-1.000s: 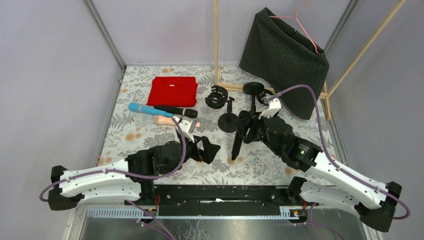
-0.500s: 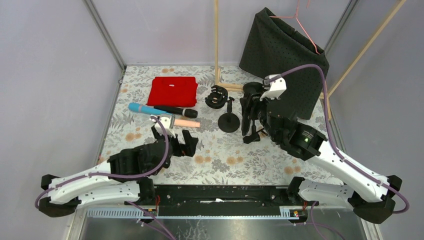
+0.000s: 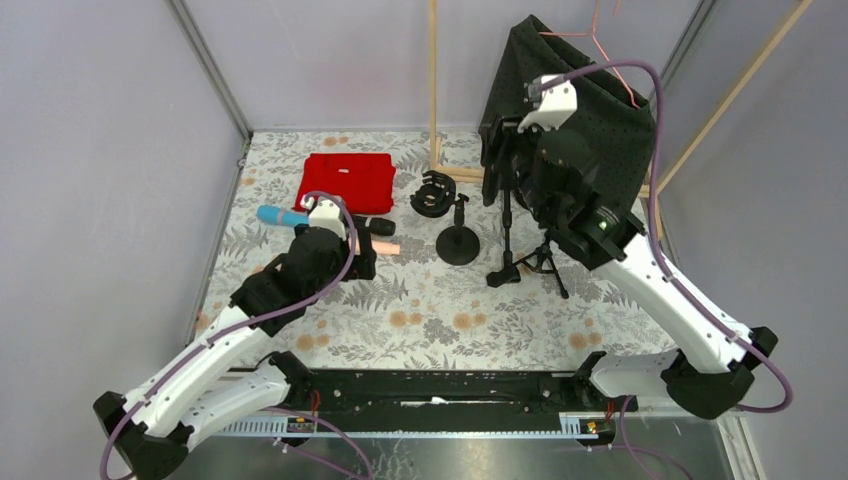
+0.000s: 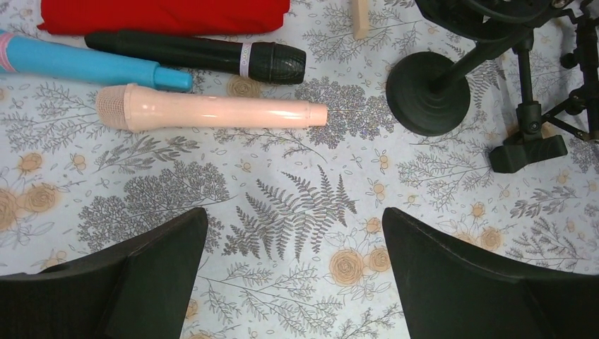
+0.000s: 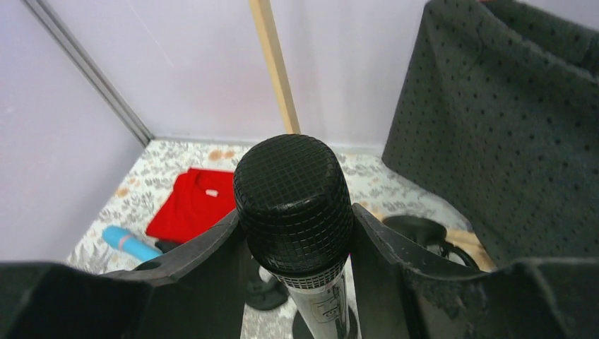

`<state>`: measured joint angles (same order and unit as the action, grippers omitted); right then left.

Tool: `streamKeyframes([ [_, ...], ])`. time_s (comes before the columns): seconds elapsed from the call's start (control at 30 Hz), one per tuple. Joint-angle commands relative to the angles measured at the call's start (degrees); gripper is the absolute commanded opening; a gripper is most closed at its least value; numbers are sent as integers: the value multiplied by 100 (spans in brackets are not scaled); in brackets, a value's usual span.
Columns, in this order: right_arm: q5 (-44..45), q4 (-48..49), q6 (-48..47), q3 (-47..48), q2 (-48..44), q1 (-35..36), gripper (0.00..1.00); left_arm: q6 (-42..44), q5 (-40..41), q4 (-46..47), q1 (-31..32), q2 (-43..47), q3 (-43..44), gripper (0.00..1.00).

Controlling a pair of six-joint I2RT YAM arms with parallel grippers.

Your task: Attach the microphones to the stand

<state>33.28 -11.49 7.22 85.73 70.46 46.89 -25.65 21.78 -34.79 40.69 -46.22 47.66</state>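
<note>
Floral-patterned surface (image 3: 430,320) fills the floor of a grey-walled cell, with a wooden frame (image 3: 433,80) and a dark dotted cloth (image 3: 620,115) at the back right. A folded red cloth (image 3: 345,182) lies at the back left. Right of centre stands a tripod stand (image 3: 510,235), and just beside it on the left is a low round-base stand (image 3: 459,243), with a black clip mount (image 3: 432,193) behind that.

The right hand (image 5: 293,233) is raised near the tripod's upper pole, its fingers clamped on a black microphone (image 5: 293,194) – grille head up, toward the wrist camera.

The left hand (image 4: 293,275) hovers over the surface with its fingers spread wide and nothing between them. Just ahead of it lie three microphones, roughly parallel: the peach microphone (image 4: 212,111) nearest, the blue microphone (image 4: 85,63) touching it – and the second black microphone (image 4: 198,56) against the red cloth's edge.
</note>
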Motion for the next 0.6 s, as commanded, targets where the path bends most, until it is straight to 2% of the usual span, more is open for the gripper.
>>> streamKeyframes([
  [0.0,-682,485,-150,752,549,-273,0,441,-144,203,-44,288,54,99],
  [0.17,-1122,850,-171,1120,1077,-390,0,434,-13,282,-45,483,-120,99],
  [0.57,-1931,1712,-117,1233,1862,-453,0,513,228,296,-43,253,-177,99],
])
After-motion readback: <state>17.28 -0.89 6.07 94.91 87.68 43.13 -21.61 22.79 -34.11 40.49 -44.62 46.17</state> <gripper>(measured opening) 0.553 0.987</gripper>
